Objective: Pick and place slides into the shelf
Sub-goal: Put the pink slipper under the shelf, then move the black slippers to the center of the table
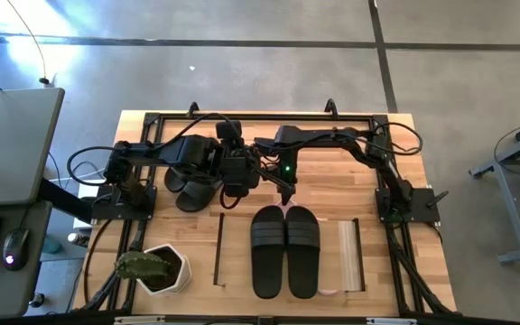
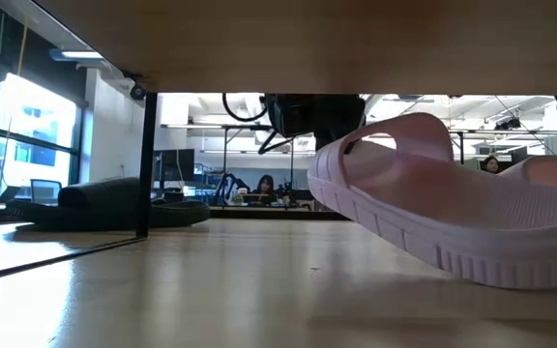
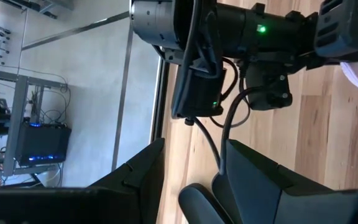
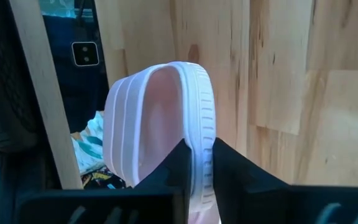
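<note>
— Concrete floor surrounds our wooden table (image 1: 332,181); where do we stand?

— Our right hand (image 4: 196,163) is clamped on the pink slide's (image 4: 157,112) edge, holding it at the shelf (image 1: 348,257) opening, probably so it can go underneath.

— Why under?

— One black pair (image 1: 285,248) already sits on top; the other black pair (image 1: 188,185) lies under our left hand (image 1: 233,185), whose fingers are partly open.

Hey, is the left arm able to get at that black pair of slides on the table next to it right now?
Probably yes. The left gripper hangs beside the loose black pair, with nothing between them. The right gripper, shut on the pink slide, works close by, though.
</note>
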Robot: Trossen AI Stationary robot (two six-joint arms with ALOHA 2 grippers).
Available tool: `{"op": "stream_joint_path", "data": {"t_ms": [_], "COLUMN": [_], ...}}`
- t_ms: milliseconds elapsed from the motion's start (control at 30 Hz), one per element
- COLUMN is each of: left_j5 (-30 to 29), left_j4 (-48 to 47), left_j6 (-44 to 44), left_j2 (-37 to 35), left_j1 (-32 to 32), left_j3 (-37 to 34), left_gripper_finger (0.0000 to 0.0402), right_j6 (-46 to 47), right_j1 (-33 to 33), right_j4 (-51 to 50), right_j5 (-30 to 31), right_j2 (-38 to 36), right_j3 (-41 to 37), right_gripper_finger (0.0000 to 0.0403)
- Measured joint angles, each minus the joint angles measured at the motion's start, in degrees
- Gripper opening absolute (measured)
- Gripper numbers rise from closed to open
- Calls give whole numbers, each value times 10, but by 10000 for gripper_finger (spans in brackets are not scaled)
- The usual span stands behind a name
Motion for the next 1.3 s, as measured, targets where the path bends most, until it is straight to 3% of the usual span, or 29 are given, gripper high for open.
{"op": "stream_joint_path", "data": {"t_ms": [467,800,1300], "left_j5": [8,20,20], "left_j4": [1,1,1], "left_j6": [0,0,0], "left_j2": [0,0,0], "left_j1": [0,0,0], "left_j3": [0,0,0], "left_gripper_finger": [154,154,154], "right_j6": [3,13,23], "right_j1": [-4,-16,-50], "right_j4": [5,0,3], "right_j5": [0,39,-2], "right_j2": [0,0,0], "right_j3": [0,0,0], "right_gripper_finger": [132,136,136]}}
